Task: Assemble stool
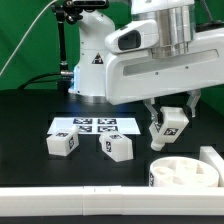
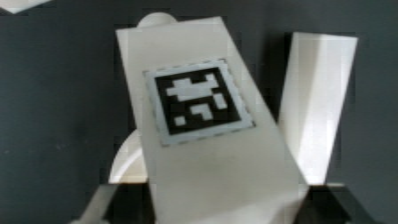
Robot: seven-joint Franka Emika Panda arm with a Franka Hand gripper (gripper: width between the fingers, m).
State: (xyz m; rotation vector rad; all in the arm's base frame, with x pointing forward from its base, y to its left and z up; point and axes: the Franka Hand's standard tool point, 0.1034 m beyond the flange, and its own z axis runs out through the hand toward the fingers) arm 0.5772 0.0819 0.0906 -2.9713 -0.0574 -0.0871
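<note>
Step in hand: carrying one leg to the seat; fitting not yet done.
Gripper [image 1: 167, 128]: pinching the held leg [image 2: 199, 105] by its sides, raised above the table.
Seat [image 1: 186, 173]: flat on the table, near and below the gripper, on the exterior view's right; its recesses seem empty, though the view is coarse.
Spare parts: one loose leg [image 1: 63, 143] and a second loose leg [image 1: 116, 148], just beside the marker board [image 1: 88, 124].
Next move calls for: bringing the held leg over a recess, squaring it, then lowering.
</note>
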